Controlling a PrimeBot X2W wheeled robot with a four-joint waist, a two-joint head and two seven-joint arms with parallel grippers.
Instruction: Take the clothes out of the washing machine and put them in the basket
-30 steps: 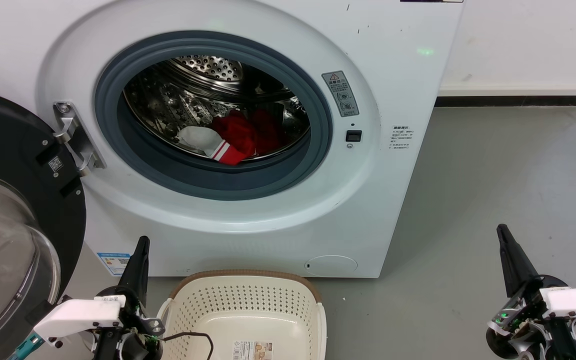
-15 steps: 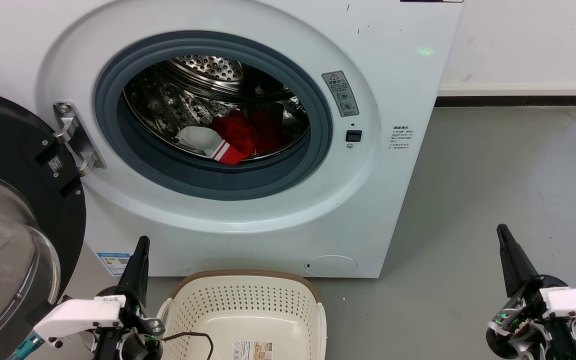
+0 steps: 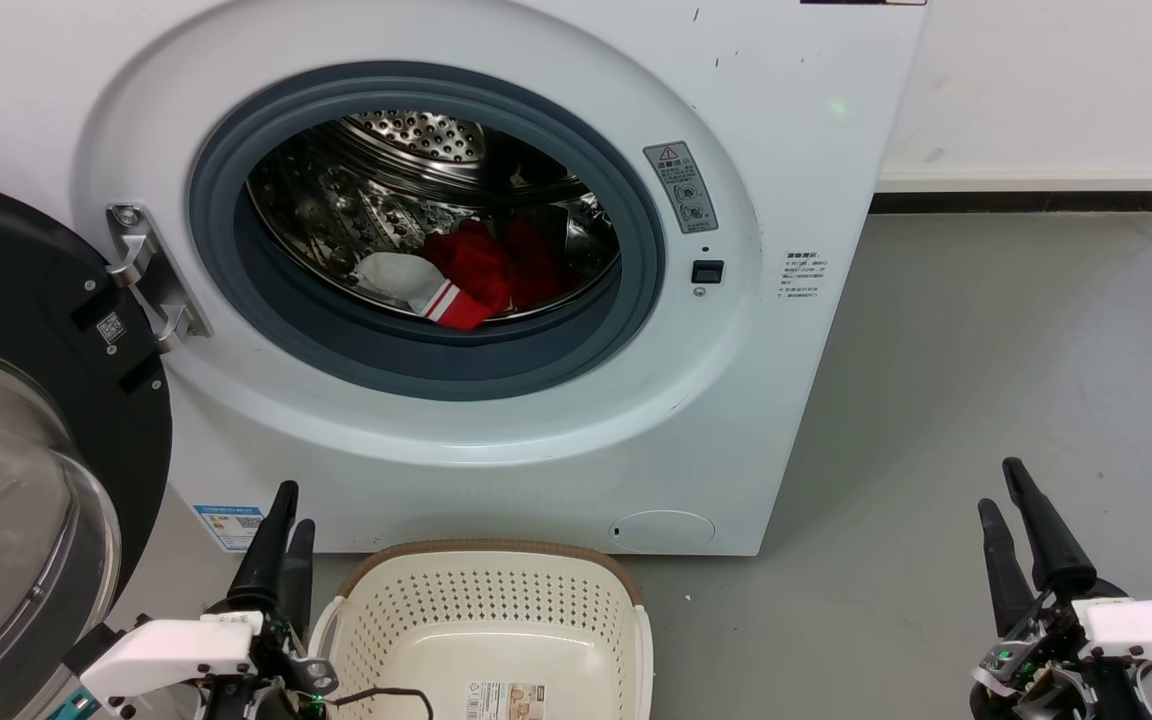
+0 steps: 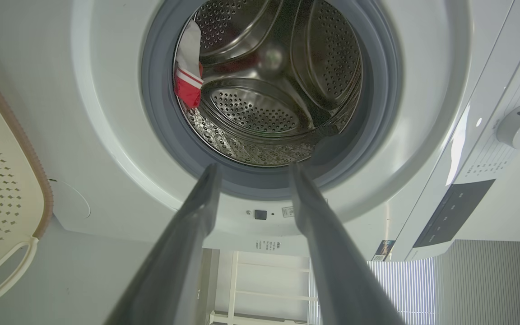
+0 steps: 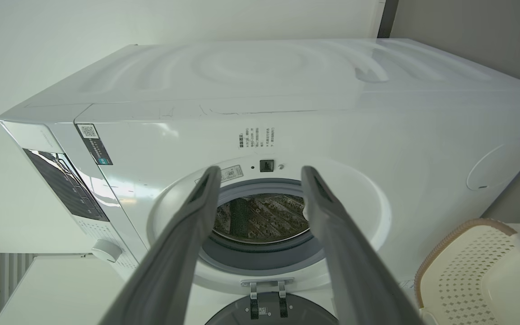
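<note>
Holds left gripper (image 3: 292, 510) and right gripper (image 3: 998, 487) low, fingers spread, gripping nothing; faces open washing machine (image 3: 736, 400) with red clothes (image 3: 481, 265) in drum (image 3: 416, 135), basket (image 3: 496, 550) just before it.

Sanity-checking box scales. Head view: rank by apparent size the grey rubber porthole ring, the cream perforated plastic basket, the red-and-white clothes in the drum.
1. grey rubber porthole ring
2. cream perforated plastic basket, cropped by the bottom edge and nearer the camera; ranked on visible part
3. red-and-white clothes, clearly smallest

Warning triangle (image 3: 669, 153) on washing machine (image 3: 536, 480)
</note>
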